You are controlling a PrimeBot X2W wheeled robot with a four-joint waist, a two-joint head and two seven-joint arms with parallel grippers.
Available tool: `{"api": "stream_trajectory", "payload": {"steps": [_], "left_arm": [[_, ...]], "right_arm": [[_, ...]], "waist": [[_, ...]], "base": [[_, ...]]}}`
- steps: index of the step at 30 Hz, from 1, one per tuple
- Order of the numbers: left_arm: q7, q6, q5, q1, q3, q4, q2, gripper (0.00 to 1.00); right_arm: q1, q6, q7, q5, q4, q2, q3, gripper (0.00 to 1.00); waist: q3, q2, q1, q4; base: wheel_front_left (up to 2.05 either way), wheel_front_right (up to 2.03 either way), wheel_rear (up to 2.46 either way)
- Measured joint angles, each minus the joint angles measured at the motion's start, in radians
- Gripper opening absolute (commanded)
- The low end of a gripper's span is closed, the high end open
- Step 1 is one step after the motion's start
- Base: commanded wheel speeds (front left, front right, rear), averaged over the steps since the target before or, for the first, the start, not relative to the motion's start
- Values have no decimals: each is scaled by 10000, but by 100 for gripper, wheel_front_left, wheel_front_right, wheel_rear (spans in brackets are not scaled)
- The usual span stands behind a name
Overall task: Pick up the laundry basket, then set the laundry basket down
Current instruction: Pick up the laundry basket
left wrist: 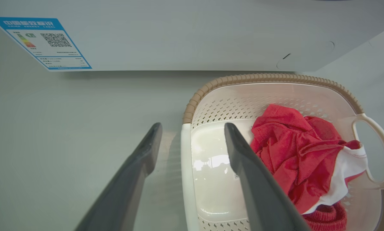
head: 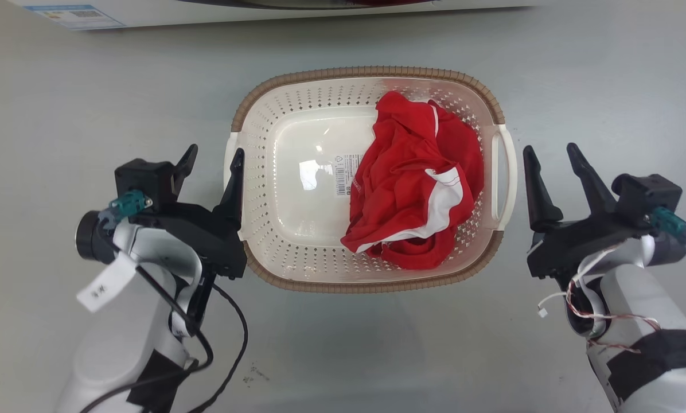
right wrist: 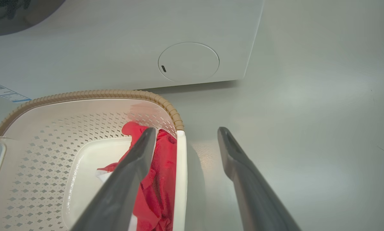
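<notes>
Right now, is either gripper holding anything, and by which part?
Nothing is held: left gripper and right gripper are both open, flanking the laundry basket.

The left gripper (head: pixel 216 150) is held at the lower left of the head view, its two long dark fingers (head: pixel 232 183) spread wide apart and pointed up the frame. The right gripper (head: pixel 550 148) is held at the lower right, likewise spread, its tips leaning slightly leftward. The pale left forearm (head: pixel 113 350) is crossed by looping black cables (head: pixel 228 321). Thin wires (head: pixel 584 287) are seen at the right wrist, above the pale right forearm (head: pixel 641 310).
</notes>
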Motion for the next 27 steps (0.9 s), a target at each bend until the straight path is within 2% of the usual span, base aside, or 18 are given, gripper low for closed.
{"api": "stream_trajectory", "payload": {"steps": [7,12,24,25,26,27], "left_arm": [[817,-541,-370,-904,-58,1409,-58,100],[1402,-769,-606,-1328,-58,2372,-211,100],[2023,-859,-1097,-2111,221,3879,-345,100],[2019,-859,-1127,-2198,263,3977,-362,100],[2004,-859,-1154,-2243,282,4042,-372,20],[1964,-857,-1164,-2269,293,4136,-397,0]], "right_arm": [[-963,428,644,46,1344,245,380,100],[-1383,527,1028,65,2334,504,499,100],[-2397,779,1695,416,3889,878,675,100],[-2494,779,1693,420,3994,882,654,91],[-2579,790,1697,435,4105,888,644,0],[-2654,794,1701,483,4190,894,639,0]], "waist": [[90,0,0,-78],[181,0,0,-105],[655,-1,-1,-196],[694,-1,-1,-198],[725,-1,0,-199],[744,-1,-1,-200]], "base": [[0,0,0],[0,0,0],[0,0,0],[0,0,0],[0,0,0],[0,0,0]]}}
